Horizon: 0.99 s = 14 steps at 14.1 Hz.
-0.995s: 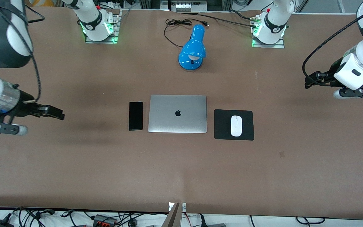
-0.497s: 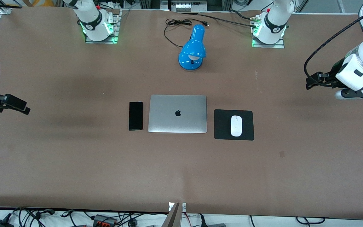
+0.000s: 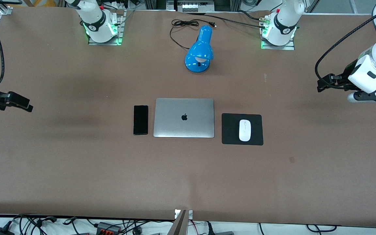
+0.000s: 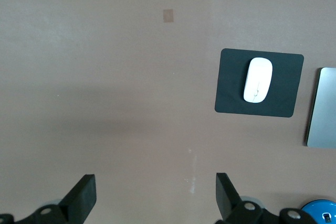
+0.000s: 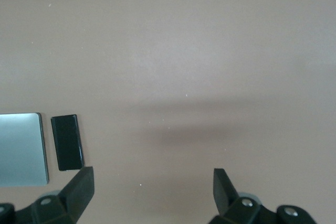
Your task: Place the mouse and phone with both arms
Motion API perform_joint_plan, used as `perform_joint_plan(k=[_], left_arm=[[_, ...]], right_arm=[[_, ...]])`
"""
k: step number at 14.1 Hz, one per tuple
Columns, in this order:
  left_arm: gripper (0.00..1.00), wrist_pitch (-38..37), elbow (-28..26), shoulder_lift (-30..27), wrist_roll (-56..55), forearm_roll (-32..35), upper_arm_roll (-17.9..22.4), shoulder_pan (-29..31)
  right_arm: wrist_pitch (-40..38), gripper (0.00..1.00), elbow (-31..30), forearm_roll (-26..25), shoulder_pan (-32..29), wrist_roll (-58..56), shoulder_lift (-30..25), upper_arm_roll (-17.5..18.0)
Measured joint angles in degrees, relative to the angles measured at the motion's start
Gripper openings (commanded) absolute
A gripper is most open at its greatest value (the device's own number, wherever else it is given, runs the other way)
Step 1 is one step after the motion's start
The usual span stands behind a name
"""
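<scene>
The white mouse (image 3: 244, 130) lies on a black mouse pad (image 3: 230, 130) beside the closed silver laptop (image 3: 183, 117), toward the left arm's end. It also shows in the left wrist view (image 4: 258, 79). The black phone (image 3: 140, 119) lies flat beside the laptop, toward the right arm's end, and shows in the right wrist view (image 5: 67, 142). My left gripper (image 3: 325, 83) is open and empty, up over bare table at the left arm's end. My right gripper (image 3: 20, 103) is open and empty, up over bare table at the right arm's end.
A blue desk lamp (image 3: 200, 49) with a black cord (image 3: 183, 26) lies farther from the front camera than the laptop. Both arm bases (image 3: 100, 27) stand along the table's back edge. Bare brown table (image 3: 188, 176) lies all around.
My right arm has swung away toward its end of the table, its gripper now near the view's edge. My left gripper has barely shifted. Phone and mouse have not moved.
</scene>
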Motion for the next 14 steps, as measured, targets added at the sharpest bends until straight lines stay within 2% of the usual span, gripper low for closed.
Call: perform_joint_plan(k=[3,7,10,14], left_arm=[[1.00,-0.7,0.2,0.0,0.0,0.0,0.1,0.0],[1.00,-0.5,0.9,0.0,0.0,0.0,0.4,0.0],[1.00,-4.4,3.1,-0.1,0.0,0.0,0.4,-0.1],[1.00,-3.5,4.2,-0.1,0.0,0.0,0.8,-0.1]], right_arm=[[2.6,1.00,-8.5,-1.1,0.0,-0.8,-6.1,0.1],[4.1,1.00,-15.2,-1.6,0.0,-2.5,-10.8,0.1],[3.8,1.00,-15.9,-1.6,0.0,-2.7,-11.5,0.1],[3.8,1.00,-15.9,-1.6,-0.2,-2.9,-11.8,0.1]])
